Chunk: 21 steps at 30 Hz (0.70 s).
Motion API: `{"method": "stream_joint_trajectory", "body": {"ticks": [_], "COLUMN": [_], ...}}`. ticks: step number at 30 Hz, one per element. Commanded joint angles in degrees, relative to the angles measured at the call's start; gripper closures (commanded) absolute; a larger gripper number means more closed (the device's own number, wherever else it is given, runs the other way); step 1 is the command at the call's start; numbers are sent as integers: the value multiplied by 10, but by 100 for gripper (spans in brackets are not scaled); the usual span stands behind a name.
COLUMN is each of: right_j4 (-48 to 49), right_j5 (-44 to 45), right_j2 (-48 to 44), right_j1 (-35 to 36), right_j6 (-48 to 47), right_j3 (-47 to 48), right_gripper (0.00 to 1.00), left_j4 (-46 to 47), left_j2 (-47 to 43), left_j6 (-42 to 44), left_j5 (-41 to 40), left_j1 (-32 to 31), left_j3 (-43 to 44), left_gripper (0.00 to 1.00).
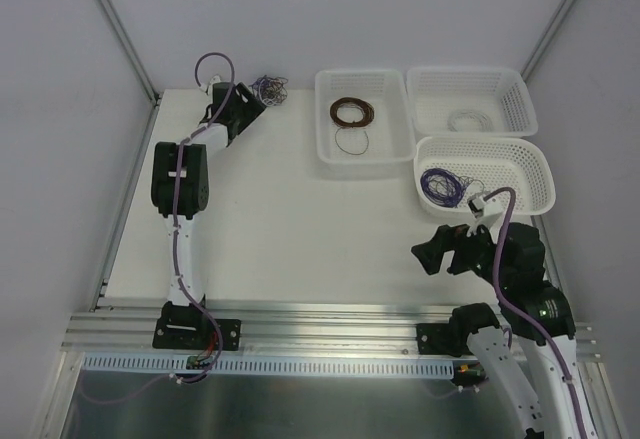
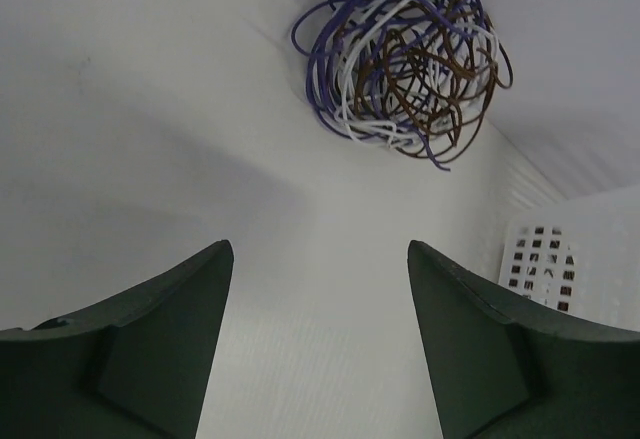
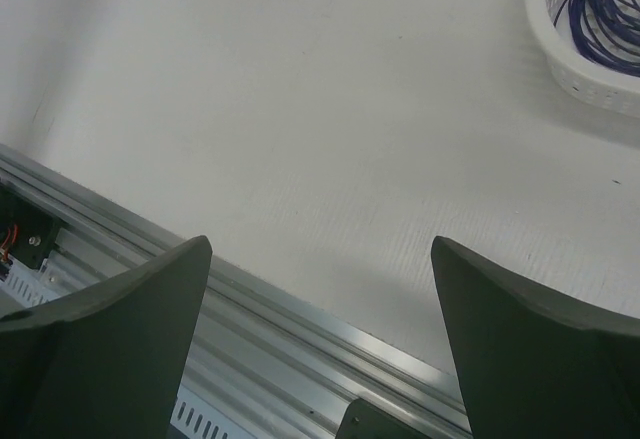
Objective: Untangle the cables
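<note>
The cables are a fist-sized tangle (image 1: pixel 268 87) of purple, white and brown wires lying at the far left of the table. In the left wrist view the tangle (image 2: pixel 400 54) lies just ahead of my fingertips. My left gripper (image 1: pixel 252 101) is open and empty, a short way in front of the tangle and not touching it; its jaws (image 2: pixel 320 259) stand wide apart over bare table. My right gripper (image 1: pixel 436 249) is open and empty, raised well above the table's near right edge; its jaws (image 3: pixel 320 249) also stand wide apart.
Three white baskets stand at the back right: one (image 1: pixel 330 144) holds a neat brown coil (image 1: pixel 352 111), one (image 1: pixel 520 99) holds a pale cable, and the nearest (image 1: pixel 535 174) holds a purple coil (image 1: pixel 440 184), which also shows in the right wrist view (image 3: pixel 600 9). An aluminium rail (image 1: pixel 320 324) runs along the near edge.
</note>
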Motion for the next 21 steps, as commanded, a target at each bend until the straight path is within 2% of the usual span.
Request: {"method": "stream_joint_trajectory", "body": {"ticks": [1,10,12,15,16,19,20,21], "right_j4": [48,79,80,83,83,82,82,79], "right_j5": [-22,-36,-34,-34,-34,-37,-36,-35], "right_j2": [25,55,62,71,72,71,67,66], "right_j1": [-2,-2,-1,-1,-1,-2,-1,-1], "right_j6": [3,19,21,26,26,31,32,33], "right_j3": [-6,-23,-23,-23,-22,-20,-20,-20], "right_gripper": [3,3,3,3,3,3,3,3], "left_j4": [66,95,93,100,103,110,118,125], "left_j2": [46,180,207,227,229,223,210,201], "left_j6": [-25,-101,-122,-168,-179,-181,-181,-181], "left_j5": [-19,-24,-23,-19,-19,-13,-11,-8], "left_j1": [4,4,5,8,8,10,11,12], "left_j3": [63,195,220,232,231,214,191,176], "left_gripper": [29,31,34,47,61,87,100,100]}}
